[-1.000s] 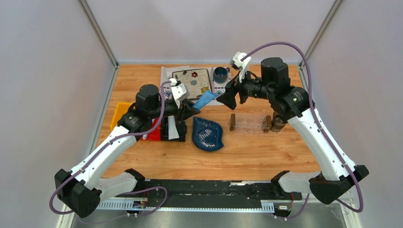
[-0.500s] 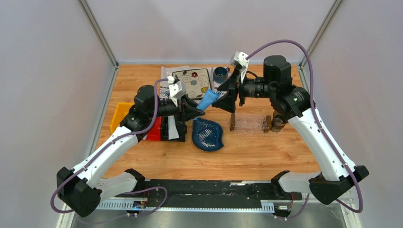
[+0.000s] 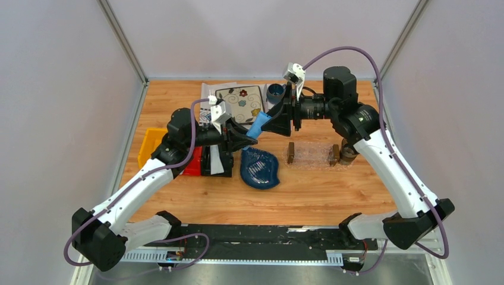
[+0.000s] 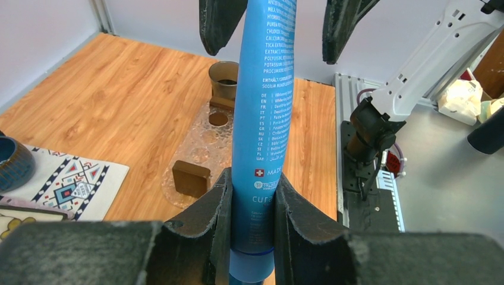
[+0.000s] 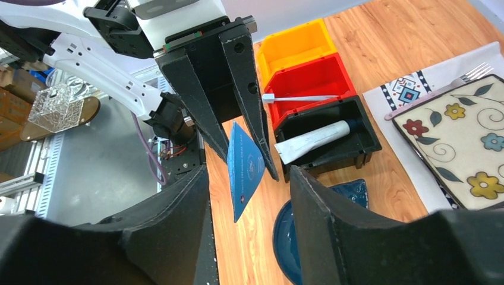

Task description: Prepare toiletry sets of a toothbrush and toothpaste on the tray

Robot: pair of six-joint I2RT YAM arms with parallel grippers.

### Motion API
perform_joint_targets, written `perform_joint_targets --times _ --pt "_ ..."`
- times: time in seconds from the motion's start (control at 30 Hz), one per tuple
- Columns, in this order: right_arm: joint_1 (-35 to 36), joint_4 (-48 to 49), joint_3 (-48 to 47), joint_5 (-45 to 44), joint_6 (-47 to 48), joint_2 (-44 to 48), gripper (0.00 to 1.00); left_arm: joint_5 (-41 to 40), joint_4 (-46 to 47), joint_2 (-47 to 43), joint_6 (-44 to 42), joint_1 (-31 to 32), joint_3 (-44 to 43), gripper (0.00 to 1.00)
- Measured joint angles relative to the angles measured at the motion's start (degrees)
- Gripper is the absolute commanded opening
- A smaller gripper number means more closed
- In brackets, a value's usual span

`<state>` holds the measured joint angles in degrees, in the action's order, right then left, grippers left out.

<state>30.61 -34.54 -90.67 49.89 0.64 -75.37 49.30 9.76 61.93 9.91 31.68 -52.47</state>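
Note:
A light blue toothpaste point(image 3: 259, 126) tube is held above the table, cap end down, and my left gripper point(image 4: 252, 178) is shut on its lower part point(image 4: 261, 107). My right gripper point(image 5: 248, 178) is open, with a finger on each side of the tube's flat end point(image 5: 245, 169) and a gap showing on both sides. The white-blue toothbrush point(image 5: 300, 98) lies in the red bin point(image 5: 315, 80). A white-grey toothpaste tube point(image 5: 312, 139) lies in the black bin point(image 5: 362, 127). The clear tray point(image 3: 312, 155) with its brown end blocks sits right of centre, with nothing in it.
A dark blue leaf-shaped dish point(image 3: 260, 167) lies below the held tube. A yellow bin point(image 3: 152, 141) stands left of the red one. At the back are a flowered plate point(image 3: 241, 102) on a mat, a fork and a blue mug point(image 3: 275, 92). A small cup point(image 3: 347, 155) stands by the tray's right end.
My right gripper has moved left until its fingers straddle the blue tube's flat end, and its jaws have narrowed. My left gripper has moved a little to the right with the tube.

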Motion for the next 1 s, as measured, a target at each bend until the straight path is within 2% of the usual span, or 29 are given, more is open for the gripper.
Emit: perform_joint_targets --times 0.5,0.7,0.77,1.0 --pt "0.0 1.46 0.0 2.34 -2.82 -1.49 0.27 0.15 0.35 0.0 0.04 0.0 0.44 0.0" --pt "0.13 1.6 -0.02 2.67 -2.89 -1.49 0.0 0.13 0.33 0.0 0.04 0.0 0.46 0.01" --pt "0.2 1.4 -0.28 2.6 -2.73 -1.73 0.0 0.13 0.33 0.0 0.07 0.0 0.46 0.06" --pt "0.79 0.11 -1.6 0.83 -2.23 -2.45 0.0 -0.2 0.09 0.0 -0.13 -0.28 0.46 0.38"
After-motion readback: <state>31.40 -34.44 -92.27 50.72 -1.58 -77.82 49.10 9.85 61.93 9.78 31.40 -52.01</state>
